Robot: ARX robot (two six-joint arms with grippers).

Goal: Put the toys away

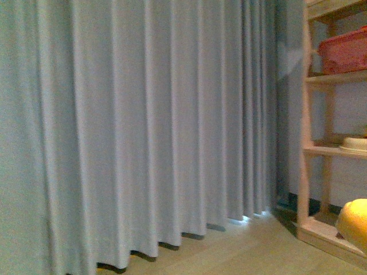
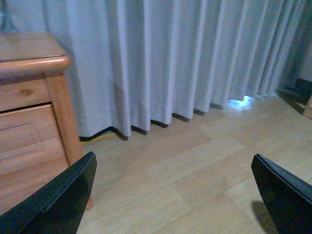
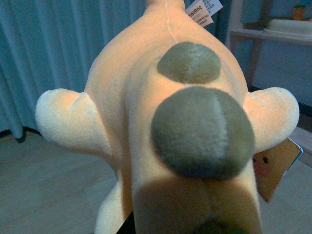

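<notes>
The orange-yellow plush animal (image 3: 170, 122) fills the right wrist view, with grey-green round spots on its back, two pale limbs out to the sides and paper tags. My right gripper is shut on it; its fingers are hidden behind the plush. A yellow edge of the plush (image 1: 354, 223) shows at the lower right of the front view, held above the floor in front of the wooden shelf unit (image 1: 312, 149). My left gripper (image 2: 175, 195) is open and empty above the wooden floor, its two black fingers (image 2: 58, 200) wide apart.
A grey curtain (image 1: 143, 126) hangs across the room down to the floor. The shelf unit holds a pink basket (image 1: 344, 51) and a pale dish (image 1: 355, 143). A wooden cabinet (image 2: 29, 122) stands beside my left gripper.
</notes>
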